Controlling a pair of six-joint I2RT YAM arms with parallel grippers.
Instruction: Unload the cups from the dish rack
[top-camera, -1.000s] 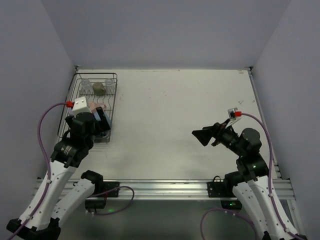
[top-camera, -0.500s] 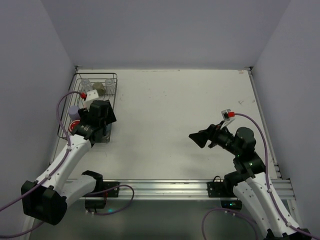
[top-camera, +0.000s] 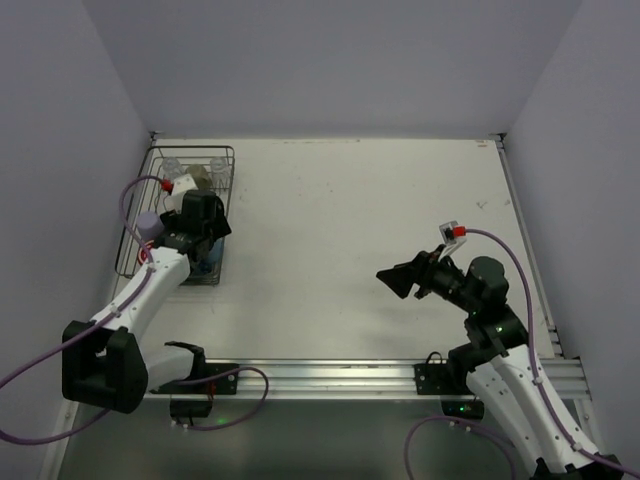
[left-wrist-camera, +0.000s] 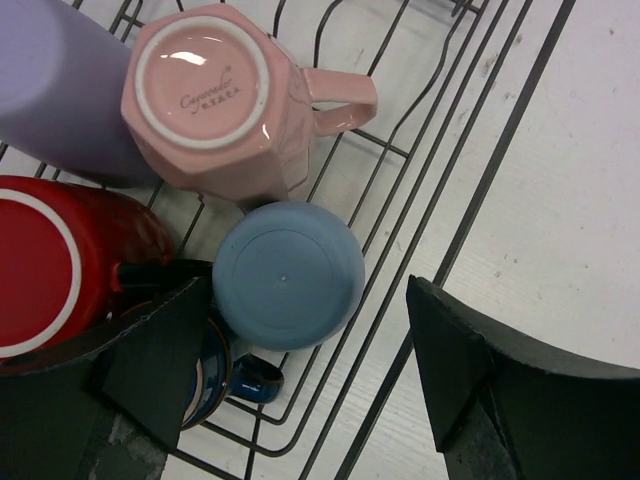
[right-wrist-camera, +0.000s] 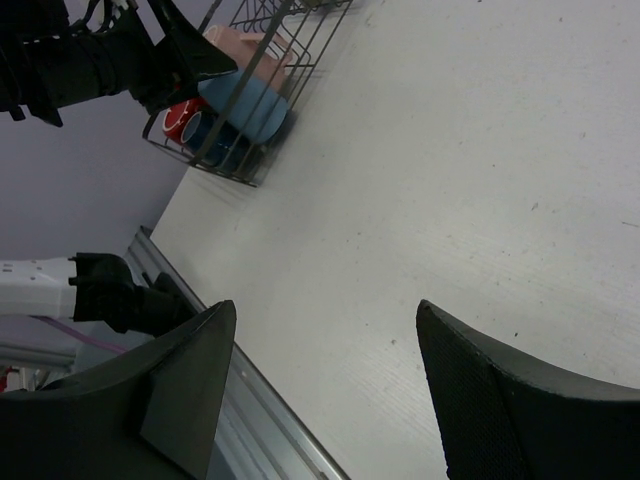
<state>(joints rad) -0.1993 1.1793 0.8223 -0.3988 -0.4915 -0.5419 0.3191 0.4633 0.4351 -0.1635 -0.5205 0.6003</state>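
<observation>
The cups (top-camera: 148, 222) are all in the dish rack (top-camera: 231, 190), which stands on the left side of the table (top-camera: 350, 200), its long side running away from the arms.

Nearest the bases, the right arm is folded at the elbow with its forearm pointing left towards the middle of the table. The right gripper (top-camera: 393, 279) hangs over bare tabletop, well apart from the rack, with its fingers spread wide and nothing between them.

The left arm stretches forward from its base, and its wrist bends down over the near end of the rack. The left gripper (left-wrist-camera: 308, 295) looks down at a slant, fingers spread. One finger is on each side of an upturned light blue cup (left-wrist-camera: 288, 275), with a gap showing on either side, so it is not gripped.

Just beside that cup, a dark blue cup (left-wrist-camera: 250, 378) lies partly hidden under one finger. A red mug (left-wrist-camera: 40, 260) sits next to it, bottom up. Beyond them is a pink mug (left-wrist-camera: 215, 100), also upside down with its handle towards the rack's right side, touching a lavender tumbler (left-wrist-camera: 50, 90).

At the far end of the rack are an olive mug (top-camera: 200, 178) and two clear glasses (top-camera: 172, 163).
</observation>
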